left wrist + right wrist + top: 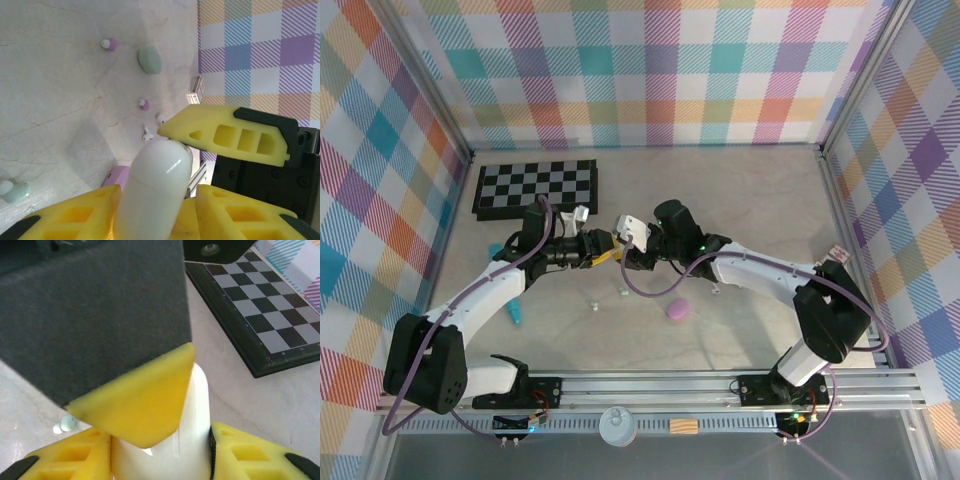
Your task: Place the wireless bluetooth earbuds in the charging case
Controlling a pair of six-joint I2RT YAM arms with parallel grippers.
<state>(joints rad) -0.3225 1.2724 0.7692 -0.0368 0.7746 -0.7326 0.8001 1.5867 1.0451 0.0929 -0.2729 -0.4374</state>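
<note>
Left end effector (603, 250) and right end effector (630, 252) met tip to tip over the surface (750, 200) in the top view, and the small earbuds (623, 292) lay on it toward the near edge, about as close to either arm. The left wrist view added the white charging case (155, 190) lying long-ways between the left's fingers (65, 215), hard to tell if squeezed, with more buds down past its tip. The right wrist view added the right end effector gripping that case on both sides.
</note>
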